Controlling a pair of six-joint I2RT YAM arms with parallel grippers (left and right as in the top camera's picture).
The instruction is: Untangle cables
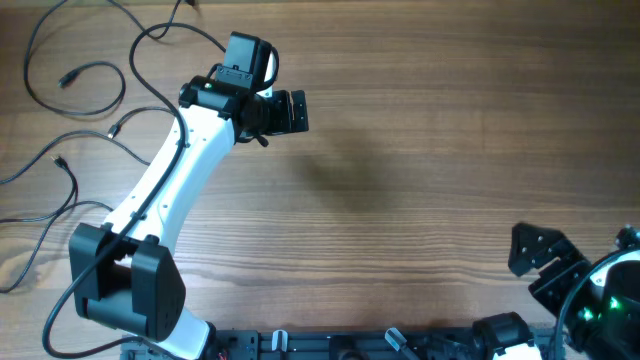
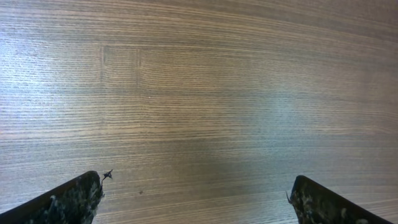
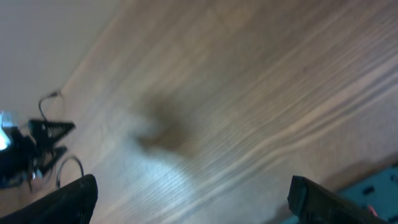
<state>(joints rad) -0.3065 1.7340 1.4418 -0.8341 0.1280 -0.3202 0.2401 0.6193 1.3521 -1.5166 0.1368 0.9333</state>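
Overhead view: the cables (image 1: 65, 77) lie in the upper left of the frame, several thin black cords looping loosely over the wood. Small plug ends show on a few of them. Some strands cross one another, and I cannot tell whether any are knotted. A few run off the left and top edges.

Left arm: white, reaching from its base at lower left up toward the upper middle. Left pincer (image 1: 300, 112) hangs over bare wood, right of the cords and apart from them. In its own wrist view the left pincer (image 2: 196, 186) is spread wide. One finger (image 2: 68, 199) sits at the lower left corner, the other at the lower right. Only wood grain lies between them. Released, grasping nothing. A tiny dark speck (image 2: 107, 175) sits beside the tip of the lower-left finger.

Right arm: tucked into the lower right corner of the overhead frame. Right pincer (image 1: 528, 268) is well apart from the cords, right across the tabletop (image 1: 430, 150). Its wrist view is blurred. There the right pincer (image 3: 193, 193) is also spread, with dark fingers at both bottom corners and nothing between. Released.

At the far left of that blurred view stands a black shape that I take for the left arm's end. Thin cord loops show beside it. A soft shadow falls on the wood at mid-frame.
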